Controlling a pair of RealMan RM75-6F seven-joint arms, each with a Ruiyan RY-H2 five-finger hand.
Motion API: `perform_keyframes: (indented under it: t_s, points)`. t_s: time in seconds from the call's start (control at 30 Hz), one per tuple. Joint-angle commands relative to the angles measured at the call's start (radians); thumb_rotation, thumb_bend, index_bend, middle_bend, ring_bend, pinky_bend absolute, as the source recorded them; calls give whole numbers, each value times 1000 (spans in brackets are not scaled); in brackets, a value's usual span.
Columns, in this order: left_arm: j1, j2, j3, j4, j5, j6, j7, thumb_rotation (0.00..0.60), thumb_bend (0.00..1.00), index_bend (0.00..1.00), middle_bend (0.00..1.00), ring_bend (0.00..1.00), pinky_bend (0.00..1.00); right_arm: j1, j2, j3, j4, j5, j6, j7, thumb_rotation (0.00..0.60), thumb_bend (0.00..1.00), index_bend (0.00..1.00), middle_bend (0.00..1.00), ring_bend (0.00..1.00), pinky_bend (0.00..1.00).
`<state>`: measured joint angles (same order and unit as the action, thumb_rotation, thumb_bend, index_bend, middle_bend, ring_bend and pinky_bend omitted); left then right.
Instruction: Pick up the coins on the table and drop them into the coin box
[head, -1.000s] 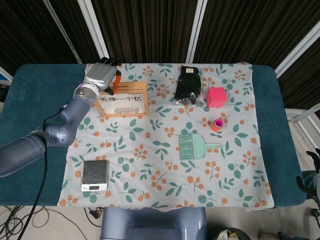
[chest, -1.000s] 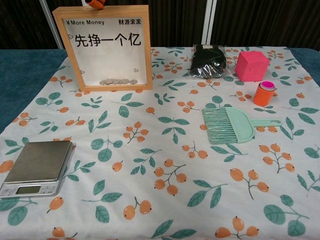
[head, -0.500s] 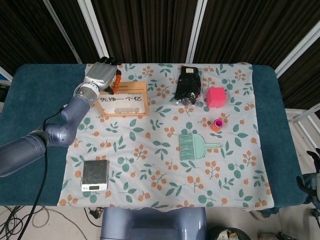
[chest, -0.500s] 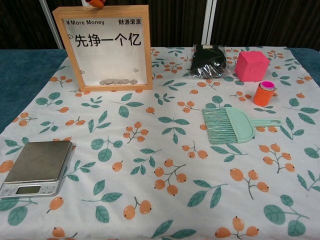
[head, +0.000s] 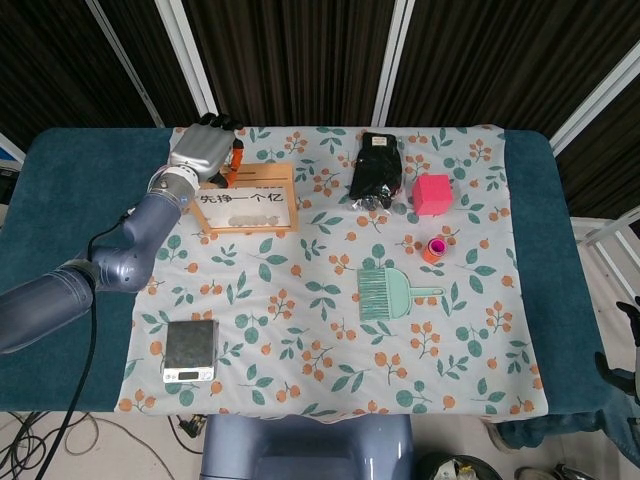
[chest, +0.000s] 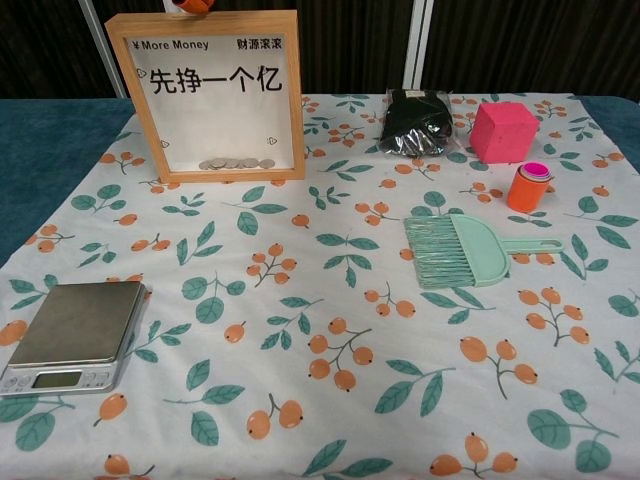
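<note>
The wooden coin box (head: 247, 203) stands upright at the back left of the cloth, with several coins (chest: 236, 163) lying along its bottom behind the clear front. My left hand (head: 205, 152) sits at the box's top edge, holding a small orange object that peeks in the chest view. No loose coins lie beside the black pouch (head: 377, 168). My right arm (head: 622, 372) shows low at the right frame edge, off the table, with its hand unclear.
A pink cube (head: 433, 193) and an orange-pink cup (head: 434, 249) stand at the right. A teal brush (head: 388, 293) lies mid-cloth, and a small scale (head: 190, 350) sits near the front left corner. The floral cloth (head: 320, 330) covers the blue table.
My left hand has stayed at the top of the coin box. A blue-grey shape at the lower right edge of the head view has shifted.
</note>
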<state>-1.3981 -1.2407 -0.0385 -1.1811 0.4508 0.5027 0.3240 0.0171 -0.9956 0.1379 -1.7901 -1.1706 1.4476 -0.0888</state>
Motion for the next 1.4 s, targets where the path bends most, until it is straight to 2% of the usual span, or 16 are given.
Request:
perform_keyframes:
  t_s: [0.03,1.07,1.4]
  points:
    - [0,-2,0,2,1,1,1,600,488,551,102,0,0,-1,0,0,0,1,1,-2,600,394,179,91,0,0]
    - [-10,-5,15,-1,-10,0,14,600,440,550,101,0,0,-5,-7,14,-6,25,12,-23,600,394,180,92,0,0]
    - [-11,0,15,-9,-13,-4,12,600,350,547,99,0,0,-6,-10,16,-7,28,15,-27,600,395,179,91,0,0]
